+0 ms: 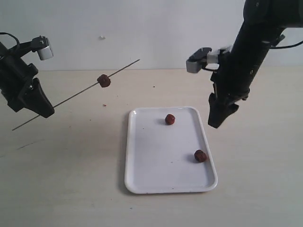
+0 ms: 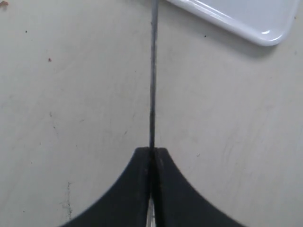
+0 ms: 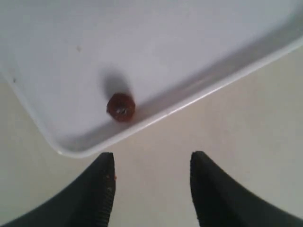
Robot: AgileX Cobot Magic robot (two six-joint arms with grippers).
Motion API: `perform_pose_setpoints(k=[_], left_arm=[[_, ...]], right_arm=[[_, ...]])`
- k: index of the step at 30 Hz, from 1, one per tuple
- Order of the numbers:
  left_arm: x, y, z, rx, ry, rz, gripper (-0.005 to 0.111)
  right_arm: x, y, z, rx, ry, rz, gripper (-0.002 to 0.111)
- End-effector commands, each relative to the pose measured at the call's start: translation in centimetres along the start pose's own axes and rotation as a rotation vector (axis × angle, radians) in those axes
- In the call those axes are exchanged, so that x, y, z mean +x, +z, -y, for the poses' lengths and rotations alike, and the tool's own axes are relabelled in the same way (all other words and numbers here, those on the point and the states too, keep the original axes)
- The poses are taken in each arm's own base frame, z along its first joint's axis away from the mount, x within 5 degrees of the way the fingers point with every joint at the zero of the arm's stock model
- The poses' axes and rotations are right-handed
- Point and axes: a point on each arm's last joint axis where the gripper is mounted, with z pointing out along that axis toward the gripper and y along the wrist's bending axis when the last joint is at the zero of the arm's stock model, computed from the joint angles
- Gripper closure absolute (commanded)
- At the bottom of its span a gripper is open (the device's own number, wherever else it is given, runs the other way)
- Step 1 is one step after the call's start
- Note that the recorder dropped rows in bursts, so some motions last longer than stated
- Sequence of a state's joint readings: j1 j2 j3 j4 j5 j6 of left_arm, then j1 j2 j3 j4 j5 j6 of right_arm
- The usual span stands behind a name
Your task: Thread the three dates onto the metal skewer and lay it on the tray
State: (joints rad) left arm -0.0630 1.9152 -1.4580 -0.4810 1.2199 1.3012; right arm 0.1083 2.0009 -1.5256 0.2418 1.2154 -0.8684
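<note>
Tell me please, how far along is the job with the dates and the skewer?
Done: one date sits threaded on the metal skewer. In hand: the left hand is shut on the skewer, holding it in the air; the right hand is open and empty near the tray. Left: two dates lie loose on the tray, and the skewer is not yet laid there.

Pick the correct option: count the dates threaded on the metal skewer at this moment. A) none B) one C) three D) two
B: only one date is threaded on the metal skewer, while a second date and a third date lie loose on the tray.
</note>
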Motion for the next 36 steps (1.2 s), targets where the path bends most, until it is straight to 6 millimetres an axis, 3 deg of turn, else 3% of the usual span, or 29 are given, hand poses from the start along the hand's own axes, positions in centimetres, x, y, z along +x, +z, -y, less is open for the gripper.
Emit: perform_pose_setpoints(k=[1,4,14,25,30,36], left_arm=[[-0.1,-0.1,0.1,0.006,-0.005,0.021,0.107],[-0.1,-0.1,0.1,0.006,-0.005,0.021,0.107],[-0.2,-0.1,0.1,0.01,-0.009,0.035,0.107],[-0.4,-0.1,0.1,0.005,0.002,0.055,0.107],[-0.5,-0.1,0.1,0.006,-0.002,0.066,0.107],[-0.6,-0.1,-0.2,-0.024,0.0,0.075,0.107]], right_arm=[[2.4,1.2,-1.1,-0.029,-0.122,-0.1,0.059],[2.9,1.4,-1.5,-0.035,-0.193,-0.1,0.059],[1.9,1.6,-0.6,0.094,-0.38,-0.028,0.059],[-1.4,2.8,-3.3,0.199,-0.683,-0.082,0.059],[-1.5,3.9,-3.9,0.159,-0.729,-0.144,0.059],[-1.4,3.6,-4.0,0.156,-0.771,-0.151,0.059]])
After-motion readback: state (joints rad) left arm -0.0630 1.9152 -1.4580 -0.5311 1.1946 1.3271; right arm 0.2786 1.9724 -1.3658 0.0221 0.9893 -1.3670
